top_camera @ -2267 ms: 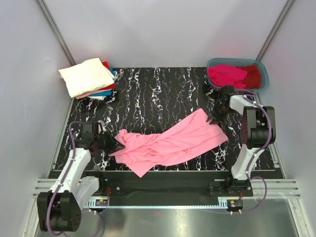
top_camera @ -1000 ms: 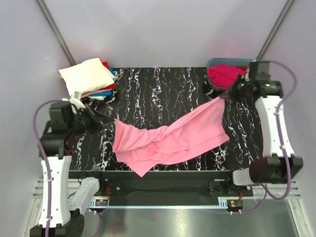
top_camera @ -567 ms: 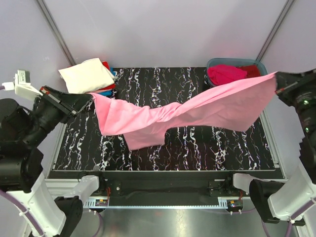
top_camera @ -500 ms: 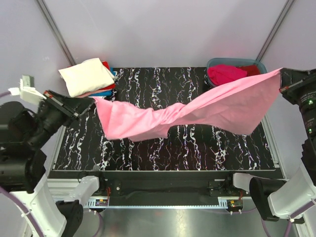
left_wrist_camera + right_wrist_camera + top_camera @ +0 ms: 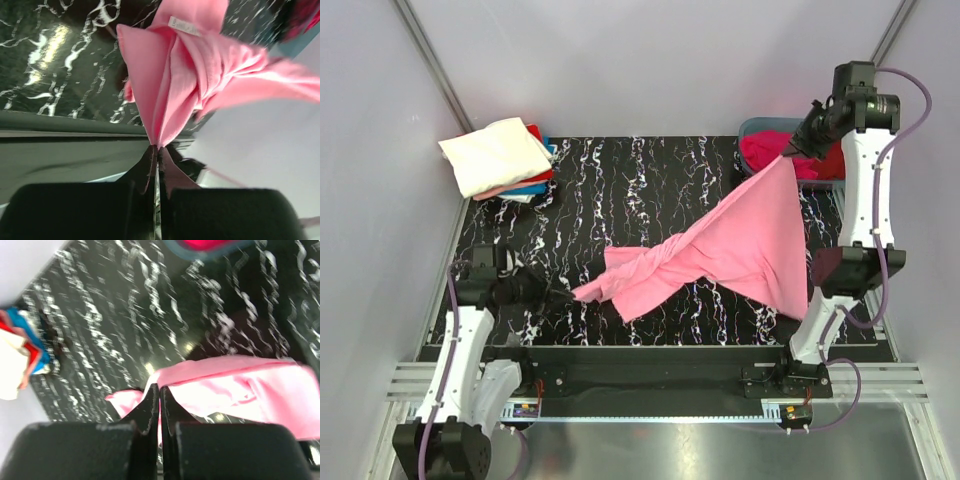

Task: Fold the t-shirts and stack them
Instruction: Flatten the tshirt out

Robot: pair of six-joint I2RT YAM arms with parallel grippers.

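The light pink t-shirt [image 5: 725, 250] hangs slantwise. The right gripper [image 5: 788, 152] is clenched on one corner, high over the far right corner by the tub [image 5: 752, 127]. The left gripper [image 5: 563, 295] pinches the other end low by the near edge, left of centre. The folded stack [image 5: 498, 155] sits at the far left corner, and black marbled table [image 5: 650, 180] shows between stack and tub.

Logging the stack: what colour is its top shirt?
The top shirt is cream-white, clearest in the top external view.

The pink t-shirt [image 5: 730, 250] is soft cloth, dull and full of wrinkles. The table [image 5: 650, 190] is black with white streaks, smooth and shiny. The tub [image 5: 765, 123] looks like smooth plastic. The folded shirts [image 5: 498, 155] are soft, dull cloth.
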